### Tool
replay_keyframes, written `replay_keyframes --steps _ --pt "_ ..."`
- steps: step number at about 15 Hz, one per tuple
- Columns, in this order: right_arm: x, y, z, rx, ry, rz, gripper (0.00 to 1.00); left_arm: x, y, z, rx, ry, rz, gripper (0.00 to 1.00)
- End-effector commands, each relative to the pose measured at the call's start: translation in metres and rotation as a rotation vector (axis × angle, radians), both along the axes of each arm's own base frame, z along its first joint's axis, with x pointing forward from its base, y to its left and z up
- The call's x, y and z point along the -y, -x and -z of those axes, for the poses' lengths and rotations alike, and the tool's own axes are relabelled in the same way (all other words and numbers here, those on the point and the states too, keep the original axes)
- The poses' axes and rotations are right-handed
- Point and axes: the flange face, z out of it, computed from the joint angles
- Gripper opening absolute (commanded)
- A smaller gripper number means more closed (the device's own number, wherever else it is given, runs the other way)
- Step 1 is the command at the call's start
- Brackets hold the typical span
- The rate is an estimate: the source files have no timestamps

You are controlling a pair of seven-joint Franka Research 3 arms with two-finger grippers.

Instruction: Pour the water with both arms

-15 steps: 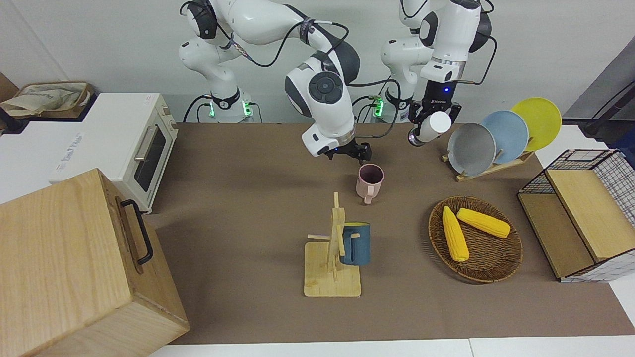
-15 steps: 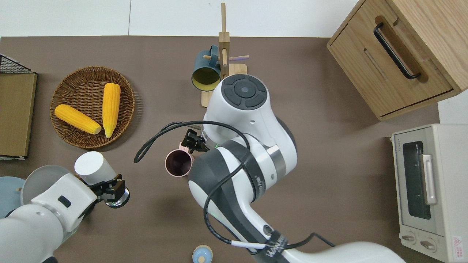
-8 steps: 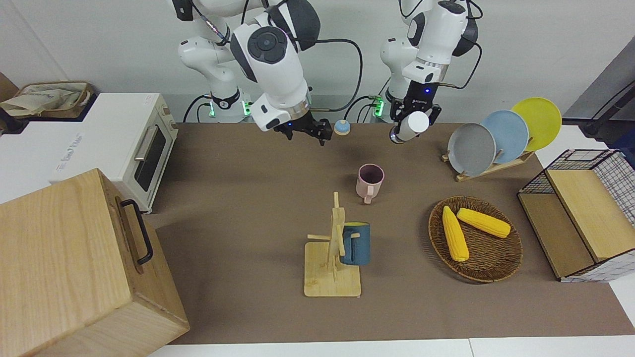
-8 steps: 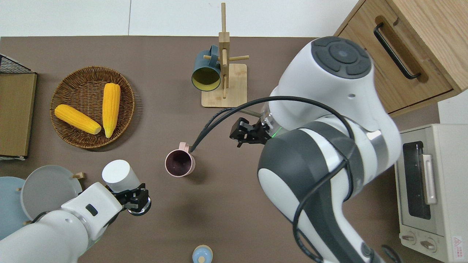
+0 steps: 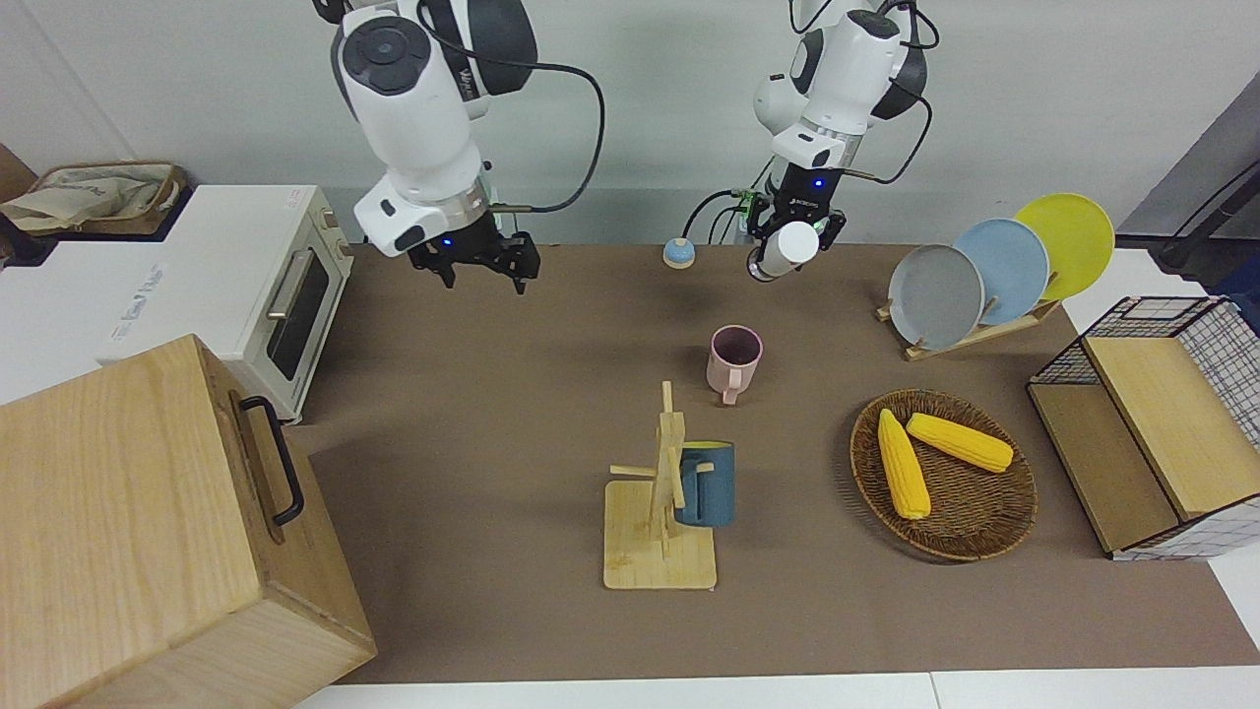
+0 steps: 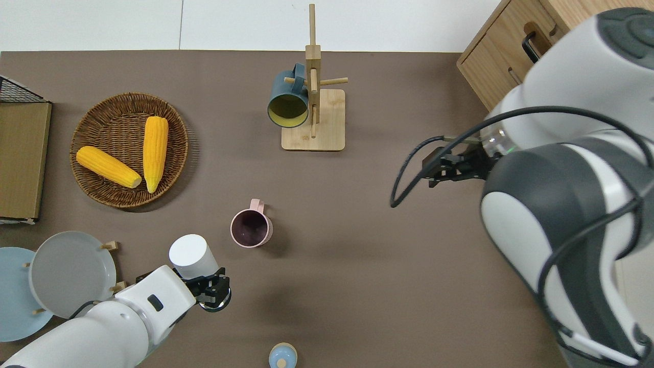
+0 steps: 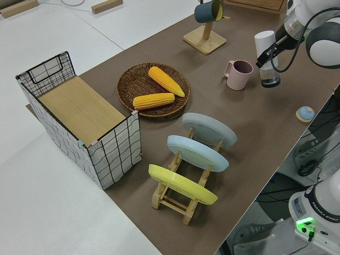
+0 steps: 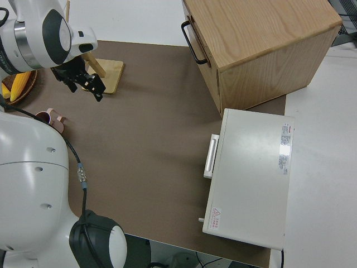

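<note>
A: Your left end effector (image 6: 207,290) is clamped on the white bottle (image 6: 187,255), nearly upright, white end up, over bare table (image 6: 357,286) just short of the pink mug (image 6: 250,228).

B: And the right end effector (image 6: 449,168)?

A: Fingers spread, holding nothing, well away from the mug. Tilt it here and you'll likely spill onto the table; nothing steadies the mug.

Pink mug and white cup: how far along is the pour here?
Done: pink mug stands upright on the table. In hand: left gripper holds the white cup nearly upright, beside the mug, not over it. Right gripper is open, empty. Left: pouring; no water visible.
</note>
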Motion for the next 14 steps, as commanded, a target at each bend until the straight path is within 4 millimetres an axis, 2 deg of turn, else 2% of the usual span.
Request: replay_keyframes --steps 1,5,7,12,14 --pt "0.064 0.027 -0.020 0.022 0.015 -0.054 0.992 0.014 0.004 0.000 0.035 0.023 0.007 0.00" --pt "0.102 0.038 -0.034 0.043 0.056 -0.122 0.992 0.034 -0.001 0.020 0.025 0.003 0.025 0.00" --pt "0.120 0.046 -0.039 0.047 0.063 -0.159 0.992 0.036 -0.006 0.032 0.003 -0.001 0.029 0.00" --pt "0.148 0.050 -0.046 0.046 0.085 -0.183 0.992 0.037 -0.015 0.049 -0.043 -0.012 0.037 0.00" --pt "0.153 0.047 -0.044 0.044 0.065 -0.163 0.992 0.040 -0.022 0.054 -0.066 -0.014 0.042 0.00"
